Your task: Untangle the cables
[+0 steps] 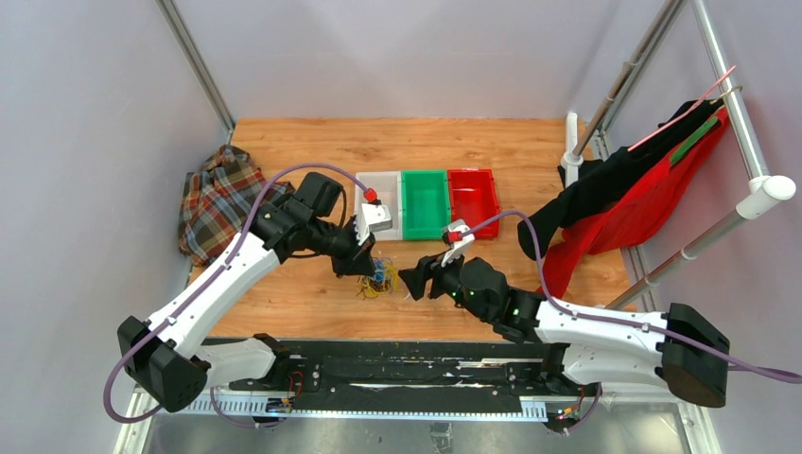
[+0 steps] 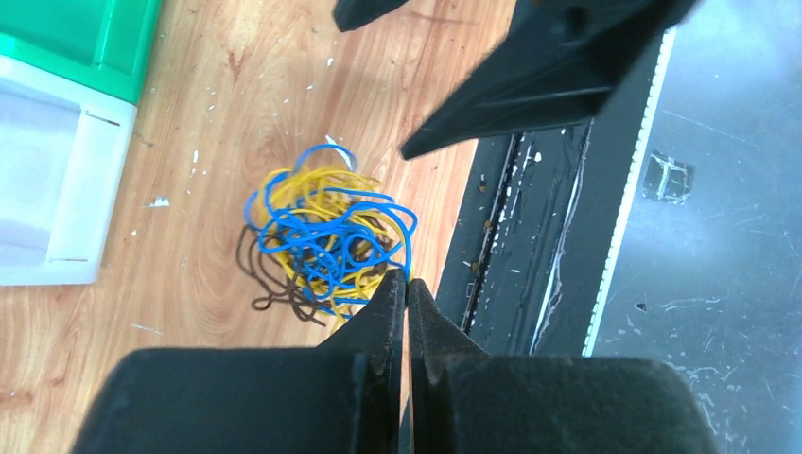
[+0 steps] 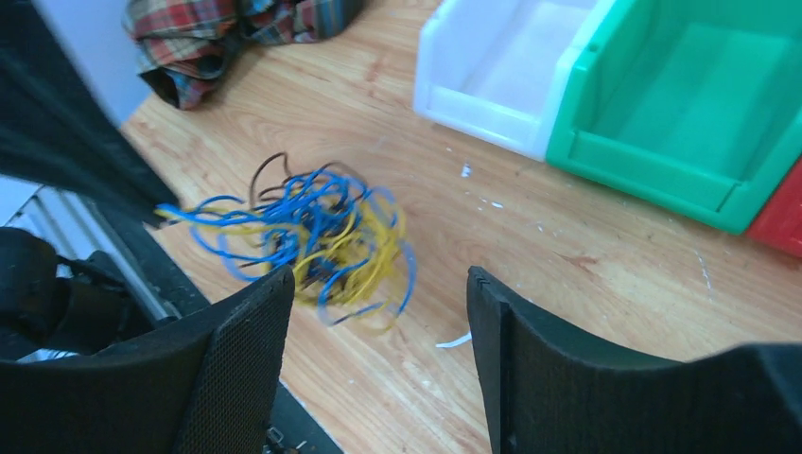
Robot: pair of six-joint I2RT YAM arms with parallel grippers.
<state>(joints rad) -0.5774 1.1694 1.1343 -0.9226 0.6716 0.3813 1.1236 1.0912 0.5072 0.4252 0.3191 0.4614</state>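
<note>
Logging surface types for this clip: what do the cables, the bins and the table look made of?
The cables: likely thin plastic-coated wire; slightly glossy, holding springy loops. The white bin and green bin: smooth moulded plastic with a soft sheen. The table: wood or wood-look laminate; grain lines show, matt and scuffed.

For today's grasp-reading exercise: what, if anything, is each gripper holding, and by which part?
The left gripper pinches blue and yellow strands at the near edge of the cable tangle. The right gripper is open, holding nothing.
</note>
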